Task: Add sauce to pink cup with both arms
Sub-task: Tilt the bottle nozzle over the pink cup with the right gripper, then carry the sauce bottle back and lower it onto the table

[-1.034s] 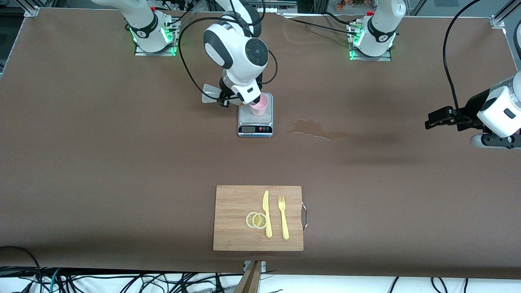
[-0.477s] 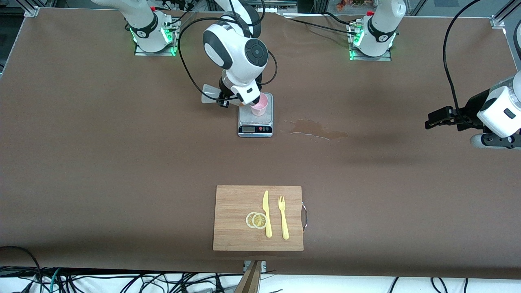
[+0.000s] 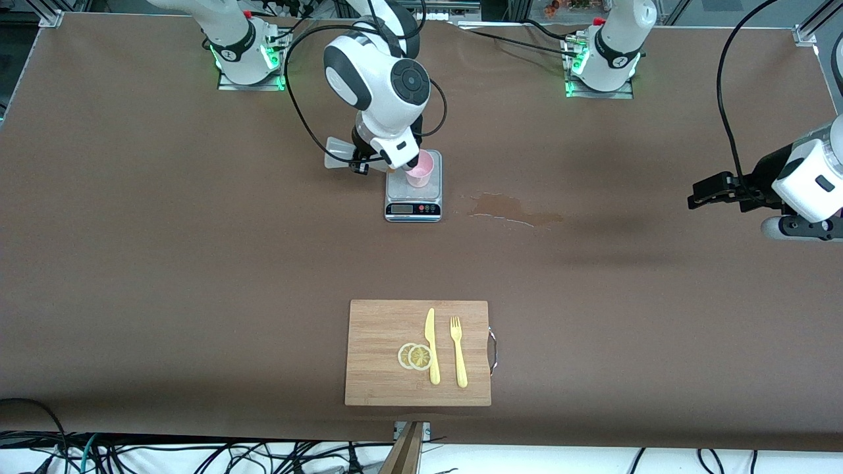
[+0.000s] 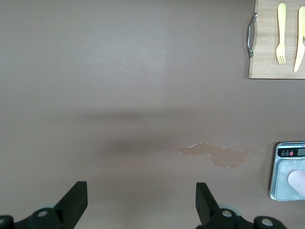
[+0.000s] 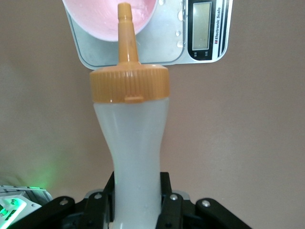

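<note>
Since a second ago the right arm's wrist has lifted and drawn slightly toward its base; the cup, the scale and the left arm have not shifted.

The right hand (image 5: 136, 202) is clenched on the sauce (image 5: 131, 143), a small translucent whitish squeeze bottle with an orange nozzle cap, gripping it low on the body. The bottle is tipped so its nozzle points into the mouth of the pink cup (image 3: 419, 169), a pale pink translucent plastic tumbler standing on a small silver kitchen scale (image 3: 413, 196) in the middle of the brown counter (image 3: 164, 263).

The step in hand looks like the pour itself: the nozzle is lined up over the cup's opening. The next move probably calls for drawing the bottle back off the cup.

The left hand (image 4: 138, 210) waits with its fingers spread wide, holding nothing, over bare counter toward the left arm's end. A pale stain (image 3: 514, 210) lies beside the scale. A bamboo cutting board (image 3: 382, 382) with a yellow plastic knife (image 3: 431, 345), a yellow fork (image 3: 458, 352) and two lemon slices (image 3: 415, 356) sits nearer the front camera, well apart from the scale, so there is open room all round.
</note>
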`<action>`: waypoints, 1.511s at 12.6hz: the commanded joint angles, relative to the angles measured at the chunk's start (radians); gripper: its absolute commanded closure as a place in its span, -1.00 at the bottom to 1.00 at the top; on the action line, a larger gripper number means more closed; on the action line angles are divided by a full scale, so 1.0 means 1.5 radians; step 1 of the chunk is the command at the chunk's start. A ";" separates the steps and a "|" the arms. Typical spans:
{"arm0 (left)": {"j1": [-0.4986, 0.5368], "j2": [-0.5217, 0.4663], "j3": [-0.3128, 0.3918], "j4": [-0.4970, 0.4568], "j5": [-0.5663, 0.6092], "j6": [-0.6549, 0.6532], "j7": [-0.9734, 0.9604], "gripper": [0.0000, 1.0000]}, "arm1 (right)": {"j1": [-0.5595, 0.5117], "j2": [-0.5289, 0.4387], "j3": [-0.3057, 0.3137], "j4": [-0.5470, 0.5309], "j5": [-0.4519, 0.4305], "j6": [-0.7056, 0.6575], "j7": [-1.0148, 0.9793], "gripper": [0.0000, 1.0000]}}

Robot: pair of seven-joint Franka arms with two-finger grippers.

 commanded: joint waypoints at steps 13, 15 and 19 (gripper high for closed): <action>-0.003 0.007 0.000 0.020 0.002 -0.008 0.010 -1.00 | -0.006 -0.149 -0.084 -0.201 0.200 0.258 -0.181 0.50; -0.004 0.008 -0.001 0.020 0.001 -0.008 0.010 -1.00 | -0.006 -0.148 -0.144 -0.201 0.283 0.255 -0.303 0.50; -0.002 0.008 0.000 0.020 0.002 -0.008 0.011 -1.00 | -0.017 -0.136 -0.263 -0.201 0.471 0.205 -0.568 0.50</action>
